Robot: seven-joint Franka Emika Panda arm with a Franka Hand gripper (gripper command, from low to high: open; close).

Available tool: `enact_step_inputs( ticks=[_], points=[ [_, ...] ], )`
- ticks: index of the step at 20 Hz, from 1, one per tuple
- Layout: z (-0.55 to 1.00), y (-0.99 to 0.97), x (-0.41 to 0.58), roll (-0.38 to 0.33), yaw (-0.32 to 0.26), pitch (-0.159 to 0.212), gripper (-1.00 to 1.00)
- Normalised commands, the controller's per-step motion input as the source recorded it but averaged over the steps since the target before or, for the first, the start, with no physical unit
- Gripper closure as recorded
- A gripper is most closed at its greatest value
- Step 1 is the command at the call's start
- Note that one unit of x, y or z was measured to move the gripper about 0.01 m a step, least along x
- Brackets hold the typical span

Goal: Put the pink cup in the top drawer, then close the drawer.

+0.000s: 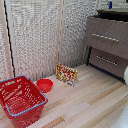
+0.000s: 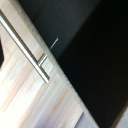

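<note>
The storage unit, a dark-brown chest of drawers with silver bar handles, stands at the exterior view's right. Its top drawer juts out a little further than the one below. The wrist view looks down over a drawer front with a silver bar handle to the wooden floor, and a dark space lies beyond the front's edge. The pink recepticle is out of view in both frames. The pinch receptors do not show either. Only a white piece of the arm shows, at the exterior view's right edge.
A big red mesh basket stands on the light wooden floor at the exterior view's lower left. A flat red bowl lies beside it. A small colourful box stands upright near the middle. White slatted screens close off the back.
</note>
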Motion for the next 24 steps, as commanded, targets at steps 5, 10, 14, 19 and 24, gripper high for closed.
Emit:
enact_step_inputs(
  ticks=[5,10,14,19,24],
  points=[
    [-0.42,0.19,0.023,-0.326,0.145,0.108,-1.00],
    [-0.39,0.12,0.033,-0.320,0.171,0.129,-1.00],
    [-0.37,0.16,0.016,-0.328,0.149,0.141,-1.00],
    [-0.27,0.23,0.004,-0.364,0.096,0.128,-1.00],
    [-0.09,0.12,0.000,-0.375,0.072,0.089,-1.00]
  ],
)
